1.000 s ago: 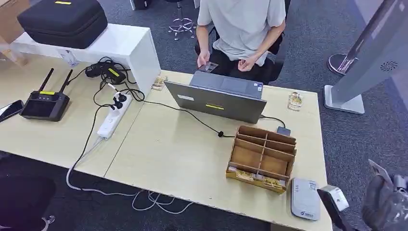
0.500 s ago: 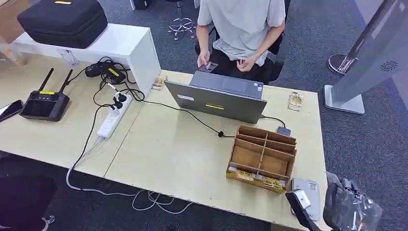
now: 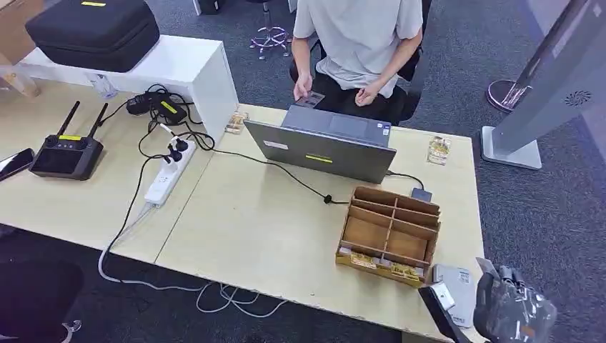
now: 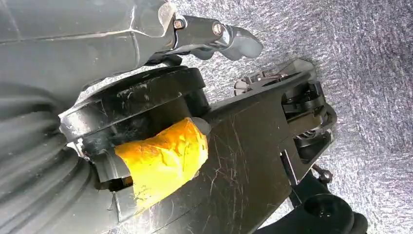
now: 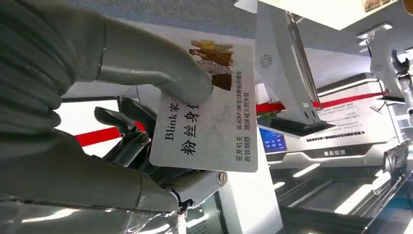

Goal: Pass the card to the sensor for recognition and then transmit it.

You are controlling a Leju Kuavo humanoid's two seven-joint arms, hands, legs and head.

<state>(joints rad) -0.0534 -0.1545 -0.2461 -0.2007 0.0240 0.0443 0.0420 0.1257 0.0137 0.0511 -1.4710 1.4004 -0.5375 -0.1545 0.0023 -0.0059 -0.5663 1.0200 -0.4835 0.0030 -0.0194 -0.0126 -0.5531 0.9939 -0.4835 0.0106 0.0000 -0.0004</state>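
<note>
Over the last second the right hand [image 3: 513,314] has swung in from the far right edge of the head view toward the near right corner of the pale wooden tabletop [image 3: 257,229], and it now sits low beside the flat grey-white card sensor [image 3: 454,284] that lies just past the brown cardboard compartment organiser [image 3: 389,236]. Half a second ago it was nearly in the same spot, so the sweep has slowed to a small adjustment, which reads as the closing approach to the sensor. In the right wrist view the white plastic card with black printed characters and a small picture of figures [image 5: 209,109] is pinched between the thick grey thumb and the darker fingers [image 5: 129,131] behind it, so the grasp looks firm and most of the card stands clear of the hand. In the head view a pale edge at the hand's front is just right of the sensor's far right corner; whether the card touches it cannot be told. The left hand [image 4: 204,36] hangs over grey carpet, and whether it is released or clenched cannot be told. A person in a light grey shirt [image 3: 361,32] sits behind the grey open laptop [image 3: 321,146], likely the one to receive the card once recognition is done.
</note>
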